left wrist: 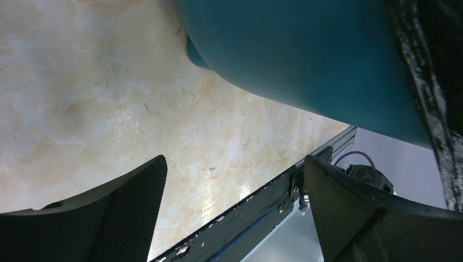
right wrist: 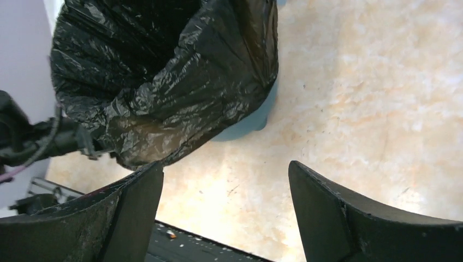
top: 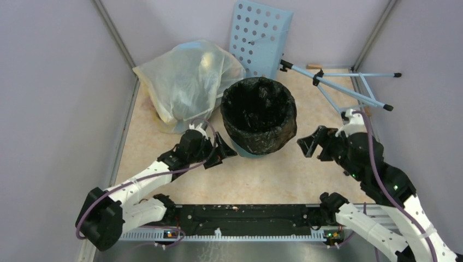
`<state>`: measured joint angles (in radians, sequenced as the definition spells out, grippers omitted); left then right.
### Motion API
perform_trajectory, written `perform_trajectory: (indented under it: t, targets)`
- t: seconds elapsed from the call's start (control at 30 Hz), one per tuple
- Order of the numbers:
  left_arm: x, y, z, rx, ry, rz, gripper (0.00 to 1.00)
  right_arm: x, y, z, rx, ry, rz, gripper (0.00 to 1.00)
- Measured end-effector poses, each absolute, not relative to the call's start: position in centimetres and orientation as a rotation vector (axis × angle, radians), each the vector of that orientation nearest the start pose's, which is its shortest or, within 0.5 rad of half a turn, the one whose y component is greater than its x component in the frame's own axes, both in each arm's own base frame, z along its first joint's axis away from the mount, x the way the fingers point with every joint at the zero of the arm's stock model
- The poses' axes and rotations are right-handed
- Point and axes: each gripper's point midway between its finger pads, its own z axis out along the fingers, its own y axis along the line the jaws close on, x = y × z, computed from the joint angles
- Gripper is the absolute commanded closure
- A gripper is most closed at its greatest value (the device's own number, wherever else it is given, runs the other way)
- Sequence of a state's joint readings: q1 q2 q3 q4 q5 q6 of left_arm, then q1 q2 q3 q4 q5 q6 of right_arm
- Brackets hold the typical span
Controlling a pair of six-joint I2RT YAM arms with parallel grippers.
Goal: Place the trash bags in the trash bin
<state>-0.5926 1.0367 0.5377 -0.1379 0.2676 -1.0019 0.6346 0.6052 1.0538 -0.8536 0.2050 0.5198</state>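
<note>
The trash bag (top: 259, 109) is lining the bin (top: 238, 146) at centre frame, while the left pincer (top: 221, 154) and right pincer (top: 317, 146) are gaping wide beside it, holding nothing.

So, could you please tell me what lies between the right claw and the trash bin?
Only bare table, as the top view shows; the right claw stands apart from the trash bin and its black trash bag.

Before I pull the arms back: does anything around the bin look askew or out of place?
The thin glossy black plastic bag lines the round teal plastic bin, but its folded-over skirt hangs unevenly around the rim. Behind it, the pale blue perforated panel stand lies toppled, tripod legs sticking out sideways. Nothing looks spilled.
</note>
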Motion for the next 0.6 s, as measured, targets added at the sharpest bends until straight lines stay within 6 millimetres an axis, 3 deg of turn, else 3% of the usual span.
perform_trajectory:
  t: [0.2, 0.4, 0.6]
  targets:
    - [21.2, -25.0, 10.7, -0.337, 2.395, -1.155, 0.02, 16.1, 10.5, 27.4, 0.172, 1.966, 0.670, 0.12]
    - [23.2, -26.4, 9.3, -0.355, 2.386, -1.156, 0.02, 14.9, 11.9, 21.6, 0.141, 2.079, 0.731, 0.06]
    - [27.0, -28.9, 9.1, -0.325, 2.396, -1.117, 0.02, 14.9, 13.0, 18.6, 0.102, 2.162, 0.737, 0.03]
